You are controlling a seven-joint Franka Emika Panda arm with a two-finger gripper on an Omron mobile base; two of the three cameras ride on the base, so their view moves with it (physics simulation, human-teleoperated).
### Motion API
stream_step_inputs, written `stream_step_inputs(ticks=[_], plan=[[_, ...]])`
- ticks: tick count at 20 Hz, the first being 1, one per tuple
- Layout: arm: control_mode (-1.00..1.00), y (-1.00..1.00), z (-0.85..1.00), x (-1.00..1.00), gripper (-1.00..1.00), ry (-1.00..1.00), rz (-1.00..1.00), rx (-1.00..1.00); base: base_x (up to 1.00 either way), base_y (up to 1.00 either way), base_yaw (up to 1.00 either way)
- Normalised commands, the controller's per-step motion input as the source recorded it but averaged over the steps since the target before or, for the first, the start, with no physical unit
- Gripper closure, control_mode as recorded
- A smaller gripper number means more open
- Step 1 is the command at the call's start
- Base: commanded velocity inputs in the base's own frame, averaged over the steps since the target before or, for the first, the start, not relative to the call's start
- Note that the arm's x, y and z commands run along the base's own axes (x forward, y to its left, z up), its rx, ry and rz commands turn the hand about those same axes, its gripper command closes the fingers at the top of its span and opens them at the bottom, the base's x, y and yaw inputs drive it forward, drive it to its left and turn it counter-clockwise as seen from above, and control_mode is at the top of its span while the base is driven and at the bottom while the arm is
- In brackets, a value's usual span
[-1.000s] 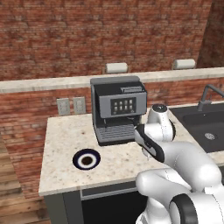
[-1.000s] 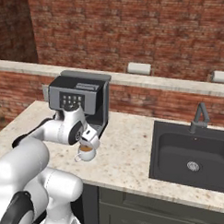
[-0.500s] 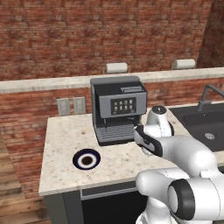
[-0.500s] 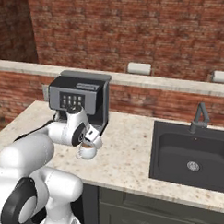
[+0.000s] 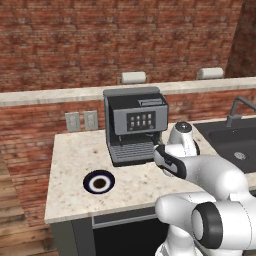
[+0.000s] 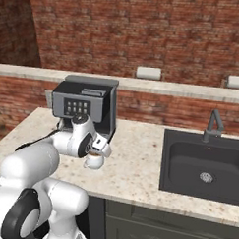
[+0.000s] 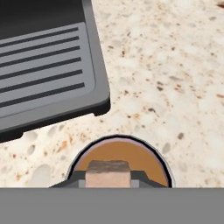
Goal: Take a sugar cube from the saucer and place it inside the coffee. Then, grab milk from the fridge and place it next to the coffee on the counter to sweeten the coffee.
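The tiny pale whitish-tan sugar cube (image 7: 107, 173) sits between the two dark tips of the two-finger tool (image 7: 108, 183) at the bottom of the hand view, with the tips closed in against its sides, so the tool has hold of it. Directly under the cube lies the brown liquid surface of the small round white coffee cup (image 7: 121, 157); whether the cube touches the liquid cannot be told. In the right base view the tool (image 6: 97, 147) hangs just above the coffee cup (image 6: 94, 161), which stands on the beige speckled stone bench (image 6: 134, 164) just in front of the boxy black-and-grey espresso machine (image 6: 85, 107). In the hand view the machine's ribbed grey drip tray (image 7: 46, 72) ends close beside the cup, its rounded corner near the cup's rim, while bare bench (image 7: 175, 87) spreads open on the other side. In the left base view the small round dark navy-black saucer with a thin white ring (image 5: 99, 182) lies well apart from the tool (image 5: 161, 150), toward the front left part of the bench (image 5: 75, 165) and near its front edge. A dark sunken sink with a grey tap (image 6: 203, 167) takes up the right end of the bench, well apart from the cup, with open stone between them. A red brick wall (image 6: 145, 34) rises behind a raised ledge at the back.
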Motion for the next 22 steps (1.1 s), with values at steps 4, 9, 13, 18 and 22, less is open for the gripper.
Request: stream_step_inputs(ticks=[4,9,13,18,22], plan=[[-1.0,0.0,0.0,0.0,1.0,0.0,0.0,0.0,0.0,0.0,0.0],[-1.0,0.0,0.0,0.0,1.0,0.0,0.0,0.0,0.0,0.0,0.0],[-1.0,0.0,0.0,-0.06,1.0,0.0,0.0,0.0,0.0,0.0,0.0],[-1.0,0.0,0.06,-0.03,1.0,0.0,0.0,0.0,0.0,0.0,0.0],[-1.0,0.0,0.11,0.0,-1.0,-0.01,0.0,0.0,0.0,0.0,0.0]])
